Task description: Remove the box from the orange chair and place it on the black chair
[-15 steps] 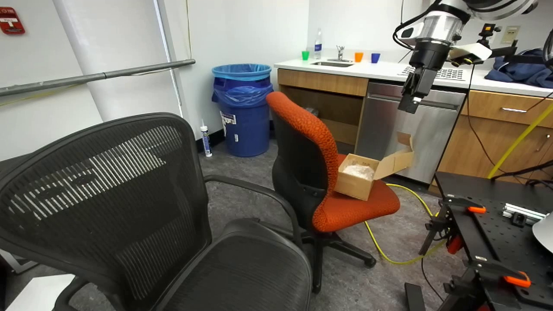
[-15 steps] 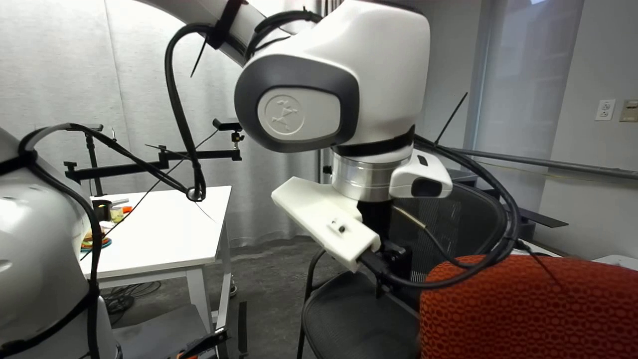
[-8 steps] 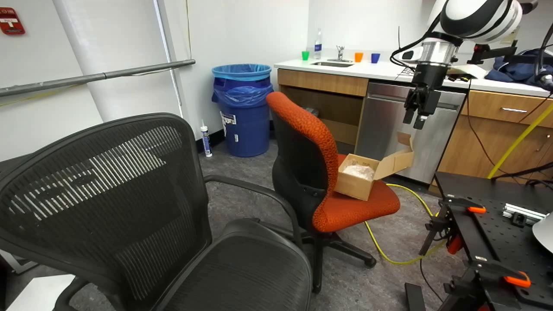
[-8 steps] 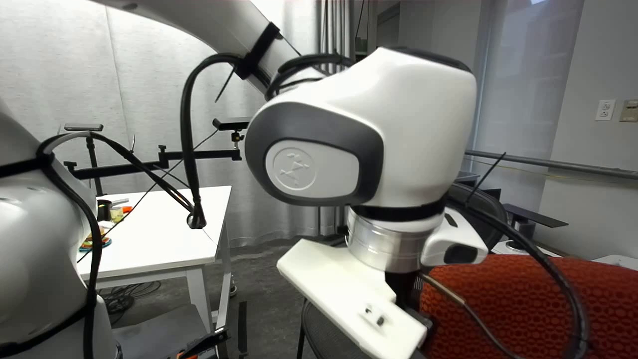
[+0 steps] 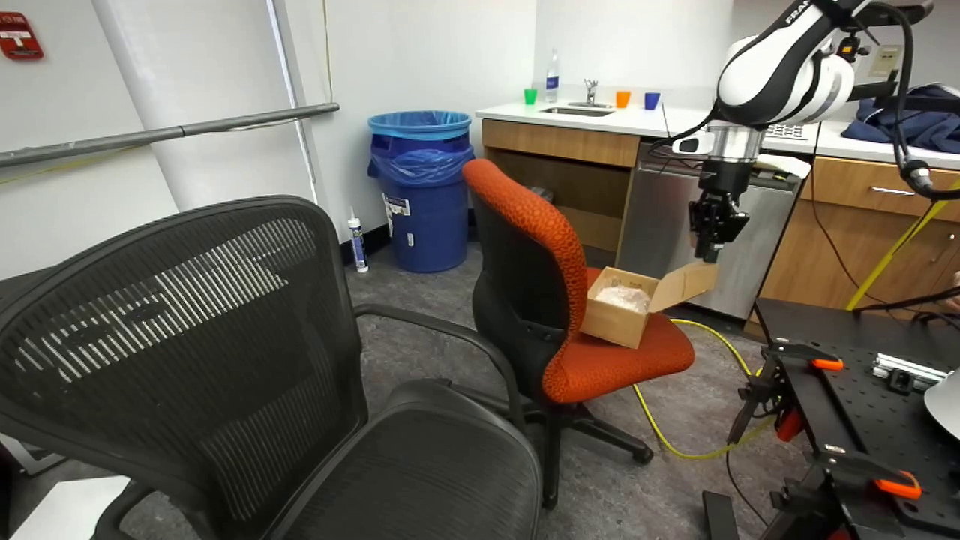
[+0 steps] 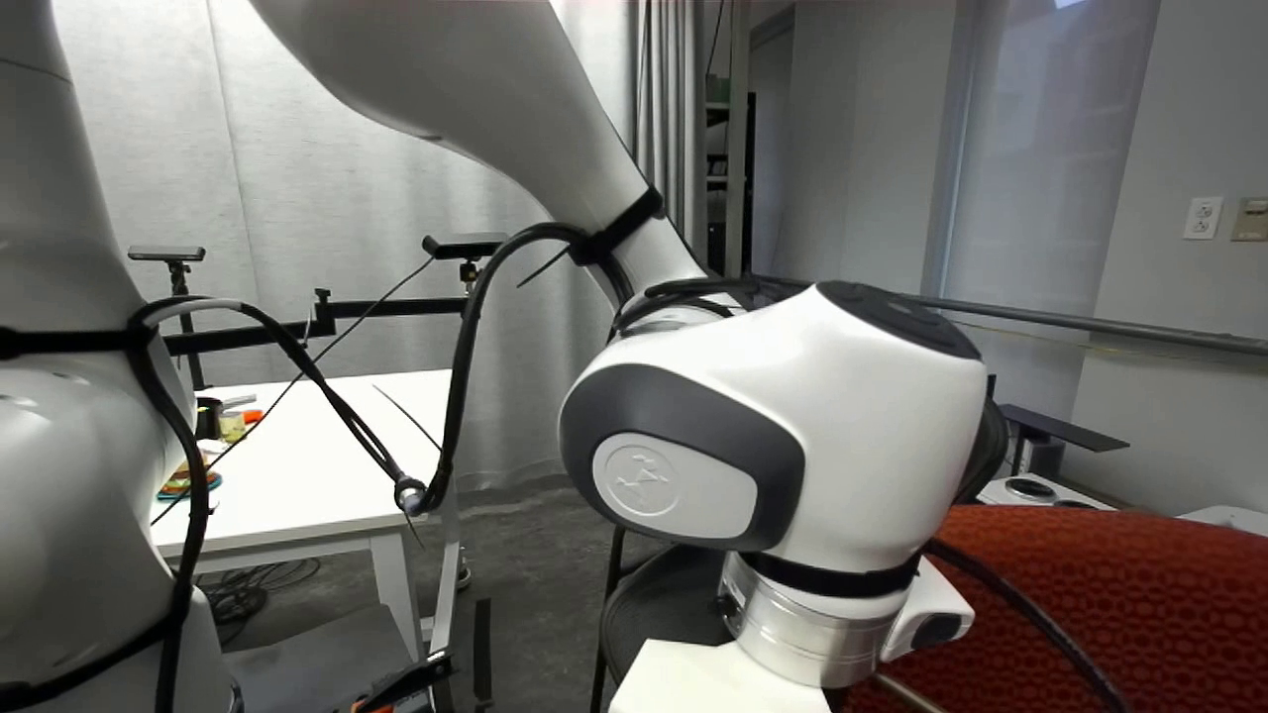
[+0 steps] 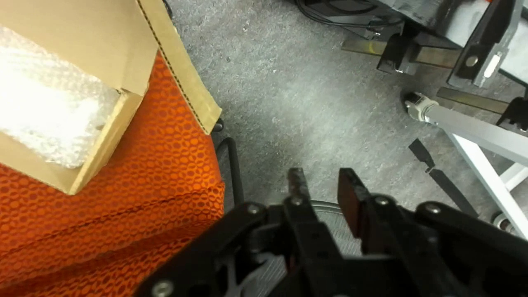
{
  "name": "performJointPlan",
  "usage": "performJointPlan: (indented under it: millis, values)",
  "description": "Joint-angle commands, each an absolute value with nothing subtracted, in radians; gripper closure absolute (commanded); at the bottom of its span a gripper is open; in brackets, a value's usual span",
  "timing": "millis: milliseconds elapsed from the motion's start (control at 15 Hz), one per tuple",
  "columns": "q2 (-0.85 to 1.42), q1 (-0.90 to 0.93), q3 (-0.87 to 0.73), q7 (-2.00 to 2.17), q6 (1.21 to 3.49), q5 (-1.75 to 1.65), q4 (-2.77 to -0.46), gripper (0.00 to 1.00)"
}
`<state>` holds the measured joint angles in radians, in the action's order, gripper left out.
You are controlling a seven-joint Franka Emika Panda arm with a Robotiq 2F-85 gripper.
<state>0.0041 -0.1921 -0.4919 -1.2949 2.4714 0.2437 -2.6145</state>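
Zero transfer steps are complete; progress is judged early, ahead of any grasp. The box (image 5: pixel 611 324) rests on the orange chair (image 5: pixel 619 373), beside the backrest (image 5: pixel 553 225), with bubble wrap (image 7: pixel 45 107) inside and a flap (image 5: pixel 684 286) folded outward. The black chair (image 5: pixel 427 472) stands near the orange chair and does not hold the box. The gripper (image 7: pixel 319 177) points downward; its fingers (image 7: pixel 298 183) stand apart with a visible gap, and nothing is held. In an exterior view, the gripper (image 5: pixel 707 253) overlaps the outer end of the flap; in the wrist view, the flap lies to one side of the fingers, not between them. Contact between gripper and flap cannot be confirmed. In an exterior view largely filled by the arm (image 6: pixel 773 446), neither the box nor the fingers can be seen. The step in hand is judged to be the approach, with the flap the probable grasp point. Remaining operations, in expected order: (1) set the fingers astride the flap or a wall (image 7: pixel 109 139) of the box; (2) close and verify the grip; (3) lift the box off the orange chair; (4) carry it past the backrest and over the armrest (image 5: pixel 454 328); (5) lower it onto the black chair; (6) release and withdraw. Caution: thin cardboard held by the flap alone may fold, letting the box tilt or swing; a slow lift is advisable.
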Motion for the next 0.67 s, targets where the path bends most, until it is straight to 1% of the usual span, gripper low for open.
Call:
performJointPlan:
  millis: [0,267,333,600]
  values:
    - [0.096,-0.236,-0.384,-1.482,2.533,0.381,-2.578,1.0]
    - [0.173,-0.274,-0.263,-1.673,2.634,0.549,-2.527,1.0]
    - [0.197,-0.246,-0.276,-1.729,2.654,0.603,-2.507,1.0]
    - [0.286,-0.279,-0.223,-1.912,2.708,0.771,-2.418,1.0]
